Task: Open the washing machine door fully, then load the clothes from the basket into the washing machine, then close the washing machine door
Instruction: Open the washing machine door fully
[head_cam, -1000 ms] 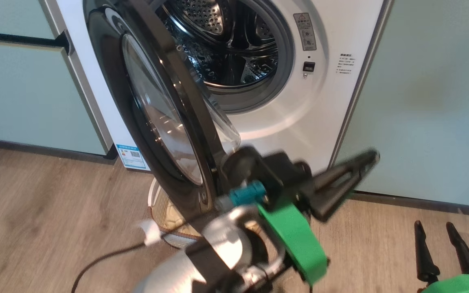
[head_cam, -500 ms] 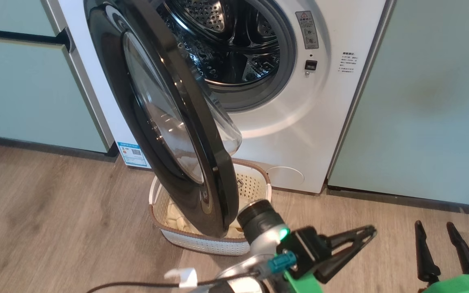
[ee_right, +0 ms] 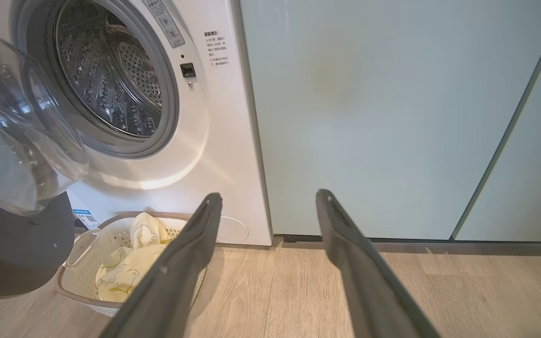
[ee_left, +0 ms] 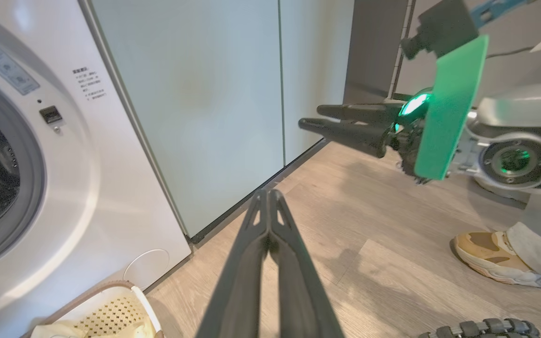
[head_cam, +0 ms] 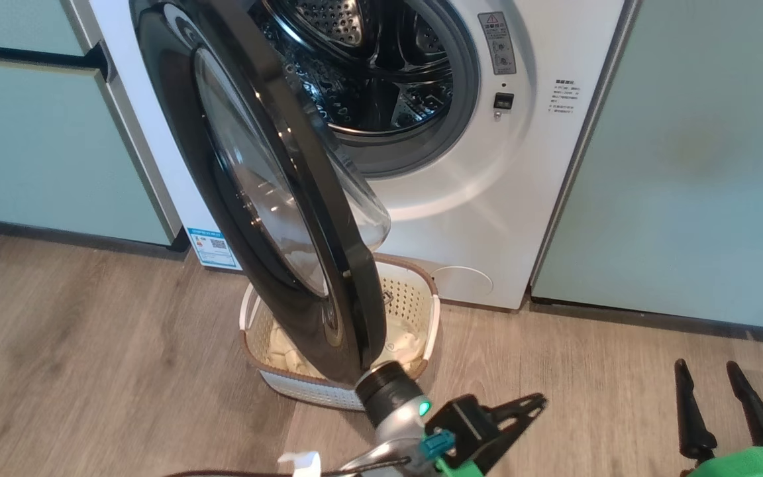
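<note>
Two long dark fingers of the left gripper (head_cam: pixel 535 400) are pressed tight together, and it holds nothing. It hangs low in front of the washing machine (head_cam: pixel 487 199), near the bottom edge of the washing machine door (head_cam: pixel 255 185), and its fingers do not touch the door. The left arm is bent at the wrist, so the fingers point sideways, toward the right side of the washing machine. The right gripper (head_cam: pixel 705 368) is low and further out to the right of the washing machine. Its fingers are spread wide with nothing between them.

The door sticks out from the left side of the washing machine, only partway open. The basket (head_cam: pixel 432 291) sits on the floor right in front of the washing machine, under the door, with the clothes (ee_right: pixel 125 272) inside it. The drum (head_cam: pixel 368 86) looks empty.

I think the opening step is not finished — the door hangs over the basket and would get in the way. Next, the left gripper likely needs to push the door's inner side further back toward the left of the washing machine — gently, since the glass bowl bulges out.
</note>
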Controlling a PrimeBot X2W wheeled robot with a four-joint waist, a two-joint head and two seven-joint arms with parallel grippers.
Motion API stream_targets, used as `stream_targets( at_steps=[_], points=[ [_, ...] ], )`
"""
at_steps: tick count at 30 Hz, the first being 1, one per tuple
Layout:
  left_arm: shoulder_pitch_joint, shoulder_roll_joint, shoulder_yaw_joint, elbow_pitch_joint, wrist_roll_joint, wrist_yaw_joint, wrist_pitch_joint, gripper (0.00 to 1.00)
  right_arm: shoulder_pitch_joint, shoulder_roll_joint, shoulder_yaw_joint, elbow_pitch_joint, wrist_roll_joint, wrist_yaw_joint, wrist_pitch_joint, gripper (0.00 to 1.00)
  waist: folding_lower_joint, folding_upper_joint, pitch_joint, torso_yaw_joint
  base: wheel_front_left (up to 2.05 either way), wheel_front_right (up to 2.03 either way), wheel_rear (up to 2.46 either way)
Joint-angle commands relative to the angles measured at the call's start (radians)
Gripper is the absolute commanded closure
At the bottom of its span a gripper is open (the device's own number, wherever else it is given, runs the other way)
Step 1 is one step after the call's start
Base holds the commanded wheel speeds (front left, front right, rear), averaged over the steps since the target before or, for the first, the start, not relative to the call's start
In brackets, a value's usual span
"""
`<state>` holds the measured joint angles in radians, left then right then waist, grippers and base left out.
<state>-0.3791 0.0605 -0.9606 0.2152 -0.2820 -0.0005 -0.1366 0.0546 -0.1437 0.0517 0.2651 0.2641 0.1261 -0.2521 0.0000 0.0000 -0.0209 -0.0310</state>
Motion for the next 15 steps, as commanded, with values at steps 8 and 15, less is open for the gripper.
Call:
stream_targets(
  at_steps=[8, 15],
  points=[
    [-0.059, -0.008, 0.02, 0.126, 0.005, 0.037, -0.098, 1.0, -0.045, -0.024, 0.023, -0.03, 0.002, 0.005, -0.01, 0.0, 0.0, 0.0, 0.013, -0.01, 0.0, 0.0, 0.0],
    [-0.061, -0.01, 0.031, 0.183, -0.031, 0.063, -0.124, 1.0, -0.05, -0.026, 0.023, -0.028, 0.004, 0.005, -0.01, 0.0, 0.0, 0.0, 0.025, -0.014, 0.0, 0.0, 0.0]
  ],
)
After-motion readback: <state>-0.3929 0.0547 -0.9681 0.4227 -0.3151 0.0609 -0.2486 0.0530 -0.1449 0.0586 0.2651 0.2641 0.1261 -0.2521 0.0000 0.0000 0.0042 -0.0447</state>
